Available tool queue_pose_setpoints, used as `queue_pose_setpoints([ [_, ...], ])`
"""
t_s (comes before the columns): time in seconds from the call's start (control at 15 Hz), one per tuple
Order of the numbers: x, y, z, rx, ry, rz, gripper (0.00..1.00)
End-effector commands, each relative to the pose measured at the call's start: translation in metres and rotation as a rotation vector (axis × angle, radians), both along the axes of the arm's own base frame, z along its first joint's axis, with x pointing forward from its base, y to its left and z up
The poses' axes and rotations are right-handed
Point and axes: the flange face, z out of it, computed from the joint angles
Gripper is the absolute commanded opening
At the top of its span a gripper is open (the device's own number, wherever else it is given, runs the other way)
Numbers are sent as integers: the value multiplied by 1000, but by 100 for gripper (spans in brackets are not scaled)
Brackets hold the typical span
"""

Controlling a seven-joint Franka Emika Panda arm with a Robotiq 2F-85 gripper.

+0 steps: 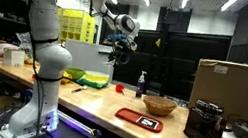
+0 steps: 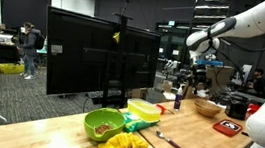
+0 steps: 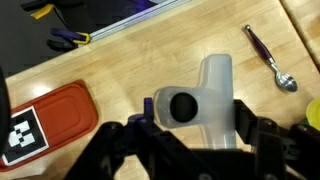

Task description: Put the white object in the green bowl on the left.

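The dark two-fingered tool (image 3: 193, 128) is clenched on the white object (image 3: 213, 85), one finger on each side of it. The wrist view looks down on this.

The white object is a T-shaped plastic piece. Its crossbar runs away from the tool, up the picture and leaning slightly right. The far end is squared off. The left end, by the left finger, has a dark round spot that faces the camera. A small blue-purple part shows at its left edge.

The object hangs in the air above bare wood of the counter (image 3: 120, 60). A red tray (image 3: 48, 122) with a black-and-white marker tag lies on the counter to its left. A metal spoon (image 3: 272, 58) with a dark handle lies to the upper right.

In both exterior views the tool (image 1: 120, 42) is raised well above the counter, on the end of a white arm. The white object is too small to make out there.

In an exterior view the green bowl (image 2: 117, 120), low and wide, sits near the counter's end, well apart from the tool. It holds something brownish that is too small to name. A crumpled yellow item (image 2: 124, 147) lies just beside it, and a shallow yellow-green container (image 2: 146, 111) stands behind it. Farther along are a dark bottle (image 2: 178, 98) and a woven bowl (image 2: 207, 108), whose contents cannot be seen.
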Motion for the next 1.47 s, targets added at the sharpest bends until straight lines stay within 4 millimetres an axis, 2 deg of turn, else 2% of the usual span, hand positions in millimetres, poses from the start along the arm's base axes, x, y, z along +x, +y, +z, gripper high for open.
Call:
queue_pose_setpoints([
  [0.0, -7, 17, 9, 15, -29, 117, 49],
  [0.67, 15, 54, 6, 173, -52, 476, 49],
  [1.2, 27, 101, -2, 172, 4, 451, 49],
  [1.4, 34, 125, -13, 171, 27, 458, 49],
])
